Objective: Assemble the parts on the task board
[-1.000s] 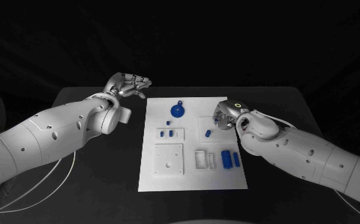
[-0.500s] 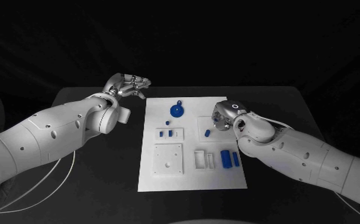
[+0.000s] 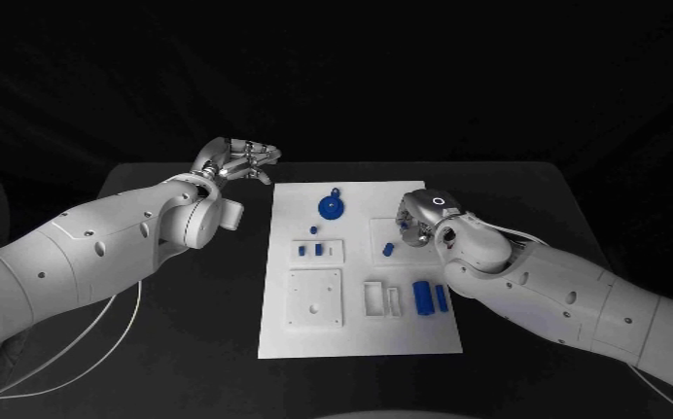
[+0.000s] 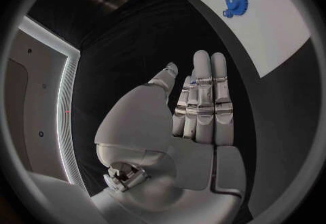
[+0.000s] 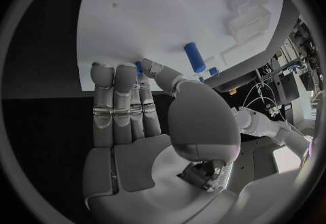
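Note:
The white task board lies mid-table. On it are a blue gear, small blue pegs and two blue cylinders. My right hand is down at the board's right side. In the right wrist view my right hand has its fingers straight and pinches a small blue part against the thumb, above a loose blue peg. My left hand is raised off the board's far left corner. There my left hand keeps its fingers together, with nothing between thumb and finger.
White raised blocks and a small frame sit on the board's near half. Black table surrounds the board. A pale cable hangs below my left arm.
My right hand has stayed down at the board's right side. The left hand has stayed where it was.

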Controlling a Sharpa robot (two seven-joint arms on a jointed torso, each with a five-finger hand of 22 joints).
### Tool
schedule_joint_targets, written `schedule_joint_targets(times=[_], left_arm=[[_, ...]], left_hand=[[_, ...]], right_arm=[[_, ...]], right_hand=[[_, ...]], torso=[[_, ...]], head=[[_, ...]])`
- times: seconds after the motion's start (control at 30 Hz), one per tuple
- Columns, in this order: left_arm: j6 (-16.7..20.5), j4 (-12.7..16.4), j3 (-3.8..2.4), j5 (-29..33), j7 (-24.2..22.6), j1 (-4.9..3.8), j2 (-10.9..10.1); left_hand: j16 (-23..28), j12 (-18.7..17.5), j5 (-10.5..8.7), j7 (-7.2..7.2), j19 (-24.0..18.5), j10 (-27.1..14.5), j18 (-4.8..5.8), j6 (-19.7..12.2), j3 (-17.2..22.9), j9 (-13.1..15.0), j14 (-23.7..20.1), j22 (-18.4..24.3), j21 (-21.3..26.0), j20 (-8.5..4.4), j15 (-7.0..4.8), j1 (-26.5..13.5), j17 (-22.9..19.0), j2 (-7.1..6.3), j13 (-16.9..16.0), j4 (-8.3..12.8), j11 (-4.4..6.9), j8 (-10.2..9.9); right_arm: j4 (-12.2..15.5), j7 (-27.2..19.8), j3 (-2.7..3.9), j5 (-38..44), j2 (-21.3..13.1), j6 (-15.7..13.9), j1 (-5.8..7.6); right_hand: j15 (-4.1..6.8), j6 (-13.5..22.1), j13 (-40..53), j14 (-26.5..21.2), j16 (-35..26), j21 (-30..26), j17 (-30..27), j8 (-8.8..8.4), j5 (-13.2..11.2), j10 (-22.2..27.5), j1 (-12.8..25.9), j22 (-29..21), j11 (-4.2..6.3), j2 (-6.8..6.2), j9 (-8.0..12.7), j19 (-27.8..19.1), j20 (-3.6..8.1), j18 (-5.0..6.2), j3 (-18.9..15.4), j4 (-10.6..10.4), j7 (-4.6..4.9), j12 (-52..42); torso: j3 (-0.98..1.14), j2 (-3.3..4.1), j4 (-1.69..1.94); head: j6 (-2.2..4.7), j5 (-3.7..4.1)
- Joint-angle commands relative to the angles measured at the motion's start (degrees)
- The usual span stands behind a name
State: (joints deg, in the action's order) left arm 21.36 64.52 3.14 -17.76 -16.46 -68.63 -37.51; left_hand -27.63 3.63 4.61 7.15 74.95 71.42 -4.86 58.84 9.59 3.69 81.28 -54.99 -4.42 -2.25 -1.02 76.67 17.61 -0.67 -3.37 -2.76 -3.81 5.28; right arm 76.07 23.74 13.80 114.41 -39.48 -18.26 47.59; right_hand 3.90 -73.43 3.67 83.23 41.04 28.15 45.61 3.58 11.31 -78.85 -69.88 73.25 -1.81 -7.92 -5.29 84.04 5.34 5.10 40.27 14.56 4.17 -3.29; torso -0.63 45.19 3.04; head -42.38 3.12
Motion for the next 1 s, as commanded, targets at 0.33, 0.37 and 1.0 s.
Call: schedule_joint_targets(times=[0.33, 0.37, 1.0], left_arm=[[-0.8, -0.7, -0.06, 1.2, -0.8, -0.12, 0.3], [-0.8, -0.7, -0.06, 1.2, -0.8, -0.12, 0.4], [-1.2, -1.8, -0.03, 1.4, -0.7, -0.09, 1.1]], left_hand=[[0.3, -0.1, -0.09, -0.01, 0.0, -0.6, 0.76, -0.4, -0.5, 0.0, 0.0, 0.1, -0.1, 0.38, 0.27, -0.2, 0.1, 0.52, -0.1, 0.0, -0.16, -0.2], [0.3, -0.1, -0.10, 0.00, 0.0, -0.7, 0.73, -0.4, -0.6, 0.0, 0.0, 0.2, -0.1, 0.40, 0.29, -0.2, 0.1, 0.54, -0.1, 0.0, -0.21, -0.1], [0.4, -0.1, -0.07, -0.01, 0.0, -1.2, 0.67, -0.4, -0.8, 0.0, 0.0, 0.4, -0.1, 0.49, 0.37, -0.2, 0.1, 0.72, -0.1, -0.1, -0.33, 0.0]], right_arm=[[2.2, -2.8, 0.33, -4.0, -0.7, 0.7, -0.08], [2.5, -3.0, 0.49, -4.2, -0.8, 0.6, 0.01], [10.9, -8.3, 2.85, -8.2, -3.7, -1.4, 0.05]], right_hand=[[0.39, -0.5, 0.1, 0.1, 0.3, 0.0, 0.0, 0.11, -0.3, -1.5, 0.7, 0.4, 1.13, 0.15, -0.1, 2.0, 0.24, 1.09, 0.3, 0.0, -0.21, -0.3], [0.40, -0.5, 0.1, 0.1, 0.3, -0.1, 0.0, 0.11, -0.2, -1.5, 0.7, 0.4, 1.15, 0.14, -0.1, 2.1, 0.26, 1.08, 0.3, 0.0, -0.22, -0.3], [0.44, -0.5, 0.1, 0.1, 0.3, -0.6, 0.0, 0.09, 0.2, -1.6, 0.7, 0.7, 1.17, 0.05, -0.2, 2.2, 0.31, 1.10, 0.2, -0.3, -0.23, -0.3]], torso=[[0.02, -0.04, -0.02], [0.02, -0.04, -0.03], [0.28, -0.12, 0.12]], head=[[0.32, -0.25], [0.39, -0.30], [1.99, -2.16]])
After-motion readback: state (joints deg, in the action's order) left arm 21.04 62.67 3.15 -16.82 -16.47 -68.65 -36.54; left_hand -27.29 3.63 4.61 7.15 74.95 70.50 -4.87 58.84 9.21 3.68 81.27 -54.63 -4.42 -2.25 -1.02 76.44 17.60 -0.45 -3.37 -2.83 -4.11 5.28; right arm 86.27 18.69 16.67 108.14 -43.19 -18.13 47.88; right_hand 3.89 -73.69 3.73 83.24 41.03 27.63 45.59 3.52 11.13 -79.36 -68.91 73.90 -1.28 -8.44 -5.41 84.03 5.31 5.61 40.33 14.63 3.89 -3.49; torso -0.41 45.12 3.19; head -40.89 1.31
